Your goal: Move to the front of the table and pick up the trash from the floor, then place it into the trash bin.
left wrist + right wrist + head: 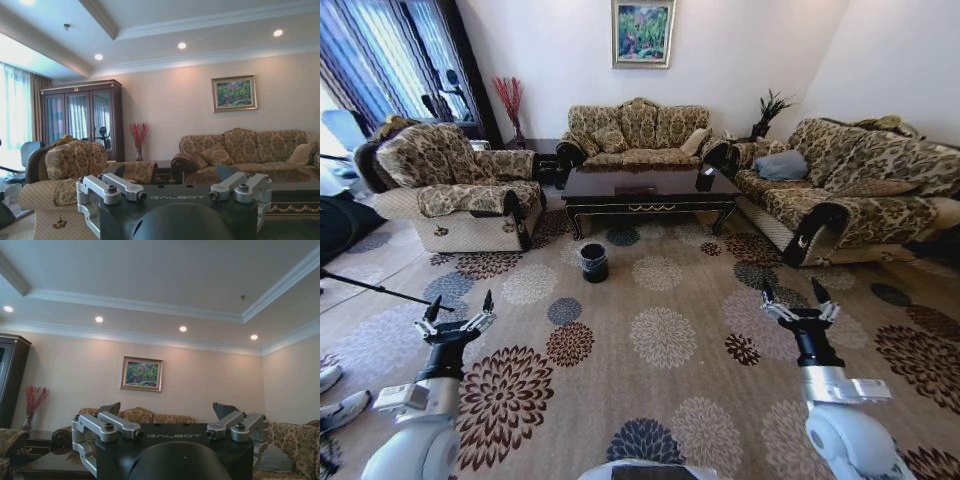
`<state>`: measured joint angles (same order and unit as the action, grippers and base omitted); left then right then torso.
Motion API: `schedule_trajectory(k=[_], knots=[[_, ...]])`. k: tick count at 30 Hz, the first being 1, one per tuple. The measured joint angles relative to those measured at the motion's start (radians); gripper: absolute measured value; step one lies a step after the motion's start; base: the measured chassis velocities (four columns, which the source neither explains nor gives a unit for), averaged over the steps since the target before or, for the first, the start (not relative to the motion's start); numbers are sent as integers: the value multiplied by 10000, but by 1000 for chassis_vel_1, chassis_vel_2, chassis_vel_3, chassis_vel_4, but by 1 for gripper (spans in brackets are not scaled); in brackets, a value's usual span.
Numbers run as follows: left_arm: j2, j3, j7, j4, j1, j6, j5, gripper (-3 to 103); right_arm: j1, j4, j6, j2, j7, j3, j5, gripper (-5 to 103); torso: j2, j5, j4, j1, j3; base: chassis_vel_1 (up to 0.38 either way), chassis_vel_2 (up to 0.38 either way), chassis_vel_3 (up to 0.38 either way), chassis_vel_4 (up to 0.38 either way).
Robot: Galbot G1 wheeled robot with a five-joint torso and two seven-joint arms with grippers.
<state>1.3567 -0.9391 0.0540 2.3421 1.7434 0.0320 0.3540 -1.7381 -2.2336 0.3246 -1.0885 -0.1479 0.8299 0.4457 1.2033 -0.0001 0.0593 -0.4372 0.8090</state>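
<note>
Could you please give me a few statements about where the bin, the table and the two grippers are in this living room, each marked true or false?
1. The trash bin stands on the floor in front of the table. True.
2. The left gripper is shut on a piece of paper. False: it is open and holds nothing.
3. The right gripper is open, raised above the carpet. True.
4. The bin sits on top of the table. False: it is on the carpet, near the table's left front leg.
</note>
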Motion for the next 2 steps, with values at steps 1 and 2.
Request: schedule_trajectory(k=[1, 2], knots=[[0, 0, 0, 0, 0, 0, 0, 100, 0, 0, 0, 0, 0, 0, 0, 100, 0, 0, 0, 0, 0, 0, 0, 0, 0], [18, -6, -24, 11, 25, 34, -10, 100, -2, -11, 0, 1, 0, -17, 1, 100, -6, 0, 0, 2, -3, 0, 0, 0, 0]])
